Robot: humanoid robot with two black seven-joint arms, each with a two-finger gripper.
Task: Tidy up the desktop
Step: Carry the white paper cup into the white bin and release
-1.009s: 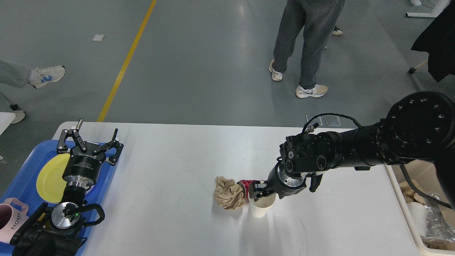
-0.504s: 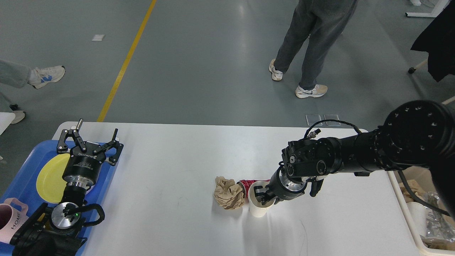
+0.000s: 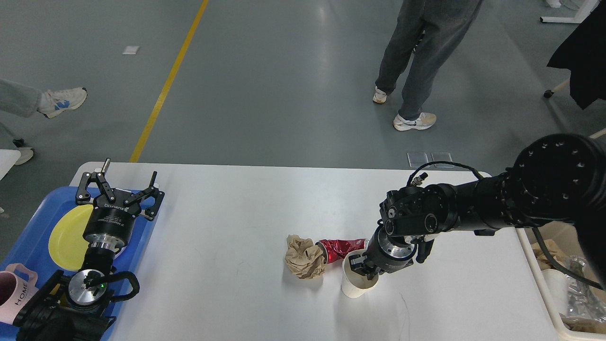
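The white desktop (image 3: 227,222) holds a crumpled brown paper ball (image 3: 304,257), a crushed red can (image 3: 338,248) lying right of it, and a white paper cup (image 3: 352,286) standing just in front of the can. My right gripper (image 3: 362,265) reaches down from the right and is shut on the cup's rim, with one finger inside the cup. My left gripper (image 3: 120,189) is open and empty above the far edge of the blue tray (image 3: 33,222) at the table's left end.
The tray holds a yellow plate (image 3: 66,232) and a pink mug (image 3: 12,293). A cream bin (image 3: 544,284) with paper and wrappers stands off the table's right edge. A person (image 3: 416,57) stands on the floor beyond the table.
My right gripper lowered onto the cup's rim and closed on it, then drew the cup right and toward me, uncovering the red can. The left arm has not moved.
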